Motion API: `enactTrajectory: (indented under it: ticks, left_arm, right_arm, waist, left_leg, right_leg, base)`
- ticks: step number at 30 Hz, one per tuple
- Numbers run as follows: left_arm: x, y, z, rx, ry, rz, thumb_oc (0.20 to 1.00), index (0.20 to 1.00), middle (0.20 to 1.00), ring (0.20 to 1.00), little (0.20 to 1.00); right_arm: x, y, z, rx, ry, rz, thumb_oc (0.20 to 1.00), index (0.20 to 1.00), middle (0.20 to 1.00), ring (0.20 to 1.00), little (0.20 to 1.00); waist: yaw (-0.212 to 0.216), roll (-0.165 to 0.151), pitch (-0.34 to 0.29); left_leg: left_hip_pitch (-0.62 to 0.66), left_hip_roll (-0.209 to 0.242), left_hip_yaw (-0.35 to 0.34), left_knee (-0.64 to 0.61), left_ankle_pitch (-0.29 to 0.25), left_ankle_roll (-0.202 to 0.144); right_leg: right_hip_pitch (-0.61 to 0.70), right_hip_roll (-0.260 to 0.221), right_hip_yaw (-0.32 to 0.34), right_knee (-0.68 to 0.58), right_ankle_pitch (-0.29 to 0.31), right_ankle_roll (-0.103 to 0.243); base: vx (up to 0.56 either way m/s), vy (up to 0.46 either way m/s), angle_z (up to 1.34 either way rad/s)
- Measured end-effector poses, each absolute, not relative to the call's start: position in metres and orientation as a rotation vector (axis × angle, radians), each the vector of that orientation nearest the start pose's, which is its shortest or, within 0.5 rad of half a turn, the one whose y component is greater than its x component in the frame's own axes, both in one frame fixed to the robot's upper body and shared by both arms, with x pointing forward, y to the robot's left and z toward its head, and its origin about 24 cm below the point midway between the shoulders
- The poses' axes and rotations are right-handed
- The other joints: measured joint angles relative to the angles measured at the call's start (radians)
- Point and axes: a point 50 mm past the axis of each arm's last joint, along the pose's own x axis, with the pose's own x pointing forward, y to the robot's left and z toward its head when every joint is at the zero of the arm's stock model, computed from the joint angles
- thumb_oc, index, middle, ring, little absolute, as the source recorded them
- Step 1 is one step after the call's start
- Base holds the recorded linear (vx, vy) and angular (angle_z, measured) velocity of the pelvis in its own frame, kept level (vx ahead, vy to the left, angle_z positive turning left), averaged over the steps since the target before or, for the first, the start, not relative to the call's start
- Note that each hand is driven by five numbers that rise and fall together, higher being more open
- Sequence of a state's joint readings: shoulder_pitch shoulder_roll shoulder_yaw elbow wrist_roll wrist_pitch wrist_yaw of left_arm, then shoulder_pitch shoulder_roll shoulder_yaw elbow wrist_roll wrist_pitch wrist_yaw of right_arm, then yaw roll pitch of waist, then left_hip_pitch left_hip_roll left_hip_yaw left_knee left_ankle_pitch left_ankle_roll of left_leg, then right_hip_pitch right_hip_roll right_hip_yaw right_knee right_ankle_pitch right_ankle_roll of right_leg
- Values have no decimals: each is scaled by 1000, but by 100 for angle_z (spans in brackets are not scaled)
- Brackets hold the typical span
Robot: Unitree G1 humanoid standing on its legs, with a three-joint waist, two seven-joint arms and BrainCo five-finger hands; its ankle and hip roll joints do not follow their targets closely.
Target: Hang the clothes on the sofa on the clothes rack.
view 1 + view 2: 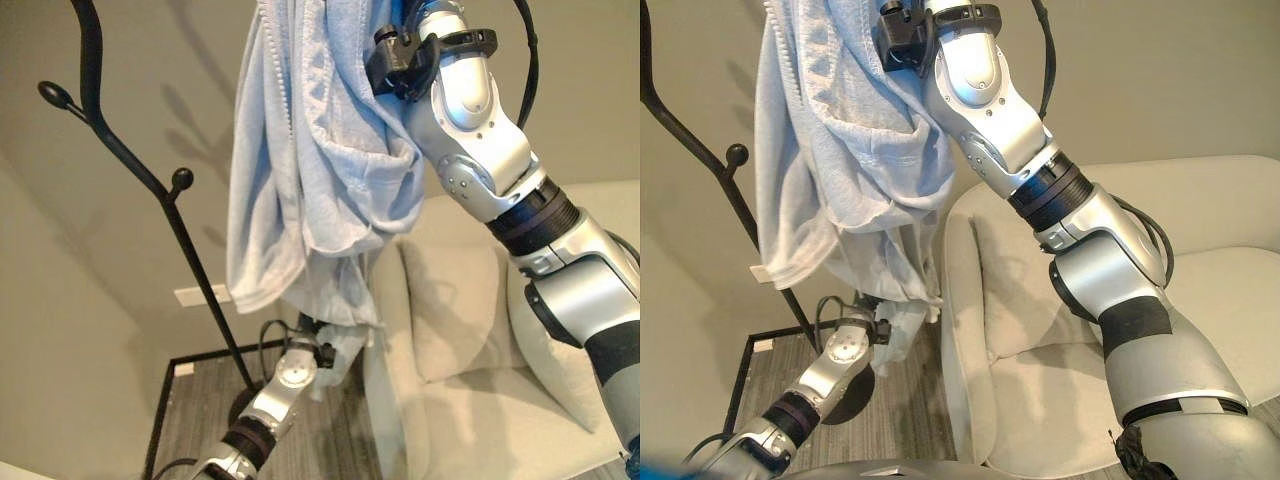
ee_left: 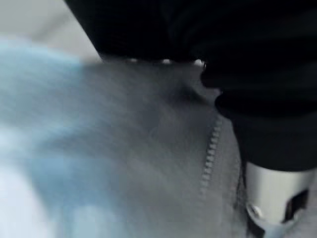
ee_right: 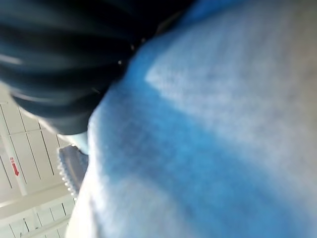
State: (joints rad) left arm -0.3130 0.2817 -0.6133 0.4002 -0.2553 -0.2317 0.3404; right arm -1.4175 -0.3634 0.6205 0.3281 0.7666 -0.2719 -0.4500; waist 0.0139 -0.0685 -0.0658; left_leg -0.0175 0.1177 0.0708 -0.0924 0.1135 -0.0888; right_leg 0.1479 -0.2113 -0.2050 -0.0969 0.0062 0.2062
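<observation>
Garment: pale blue zip jacket (image 1: 300, 170) hangs at 12 o'clock, beside black clothes rack (image 1: 150, 180).
Sofa (image 1: 1200, 290): at 3 o'clock.
Left hand (image 2: 267, 119): against cloth, fingers' state cannot be told.
Right hand (image 3: 59, 74): gripping cloth, fingers nearly closed.

The hanging pale blue garment (image 1: 300, 170) curtains the space between the black clothes rack (image 1: 130, 160) and the sofa (image 1: 480, 330). Open wall stays clear left of the rack's knobbed hooks (image 1: 181, 179). Sofa cushions (image 1: 1010, 280) block the right.

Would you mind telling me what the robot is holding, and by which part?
The pale blue zip-up garment hangs from the raised right arm near its top; the right hand grips it, while the left hand's fingers are hidden by cloth, so its grip cannot be told.
</observation>
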Motion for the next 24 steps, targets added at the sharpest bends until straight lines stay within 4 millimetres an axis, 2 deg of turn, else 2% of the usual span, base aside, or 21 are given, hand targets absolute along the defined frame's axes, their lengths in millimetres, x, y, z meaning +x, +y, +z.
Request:
enactTrajectory:
  ticks: [2, 7, 10, 11, 12, 15, 19, 21, 22, 24]
  left_arm:
    - [285, 81, 28, 157, -43, -252, 1000, 1000, 1000, 1000, 1000]
    - [286, 57, 38, 113, -62, -351, 1000, 1000, 1000, 1000, 1000]
    - [281, 45, 34, 103, -45, -416, 1000, 1000, 1000, 1000, 1000]
    - [279, 42, 32, 83, -26, -429, 570, 570, 570, 570, 570]
    - [278, 39, 29, 75, -10, -444, 200, 200, 200, 200, 200]
    - [276, 36, 19, 52, 62, -456, 200, 200, 200, 200, 200]
    - [278, 42, 9, -1, 141, -423, 200, 200, 200, 200, 200]
    - [280, 48, 9, -36, 153, -391, 200, 200, 200, 200, 200]
    - [283, 61, 10, -52, 151, -334, 200, 200, 200, 200, 200]
    - [283, 71, 9, -71, 153, -284, 200, 200, 200, 200, 200]
  right_arm:
    - [315, -14, 378, 218, -903, 435, 200, 200, 200, 200, 200]
    - [312, -1, 372, 243, -872, 482, 200, 200, 200, 200, 200]
    - [309, 8, 370, 267, -858, 509, 200, 200, 200, 200, 200]
    - [308, 10, 370, 272, -855, 516, 200, 200, 200, 200, 200]
    - [307, 12, 369, 275, -850, 523, 200, 200, 200, 200, 200]
    - [308, 14, 366, 280, -830, 535, 200, 200, 200, 200, 200]
    - [309, 15, 364, 280, -816, 539, 200, 200, 200, 200, 200]
    - [309, 14, 364, 283, -811, 536, 200, 200, 200, 200, 200]
    - [312, 9, 365, 273, -816, 521, 200, 200, 200, 200, 200]
    - [313, 4, 366, 261, -824, 504, 200, 200, 200, 200, 200]
  waist:
    - [-17, -2, -1]
    - [-21, -2, -1]
    - [-26, -2, -1]
    - [-30, -2, -1]
    - [-33, -3, -2]
    - [-35, -3, -2]
    - [-37, -3, -2]
    - [-36, -4, -2]
    - [-33, -4, -1]
    - [-31, -4, 0]
  left_leg:
    - [0, 1, 1, 0, 0, 0]
    - [-2, 0, 3, 0, 0, 0]
    - [-4, 0, 2, 0, 0, 0]
    - [-5, 0, 2, 0, 0, 0]
    - [-7, 0, 1, 0, 0, 0]
    - [-13, 0, 0, 0, 0, 0]
    - [-16, 0, 1, 0, 0, 0]
    - [-16, -1, 0, 0, 0, 0]
    - [-16, -1, -1, 0, 0, 0]
    - [-16, -1, -2, 0, 0, 0]
  right_leg:
    - [-2, 1, 2, 0, 0, 0]
    - [-5, 0, 4, 0, 0, 0]
    - [-7, 0, 3, 0, -1, 0]
    - [-7, 0, 2, 0, -1, 0]
    - [-8, 0, 2, 0, -1, 0]
    - [-14, 0, 1, 0, -1, 0]
    - [-17, 0, 1, 0, -2, 0]
    - [-17, 1, 0, 0, -3, -1]
    - [-15, 2, -3, 0, -4, 0]
    - [-15, 2, -4, 0, -5, -1]
  base:
    - [-4, -1, -2]
    - [-1, 0, -1]
    - [0, 0, 0]
    - [0, 0, 0]
    - [0, 0, 0]
    - [0, 0, 0]
    - [0, 0, 0]
    - [0, 0, 0]
    - [-2, -9, 3]
    - [0, -3, 2]
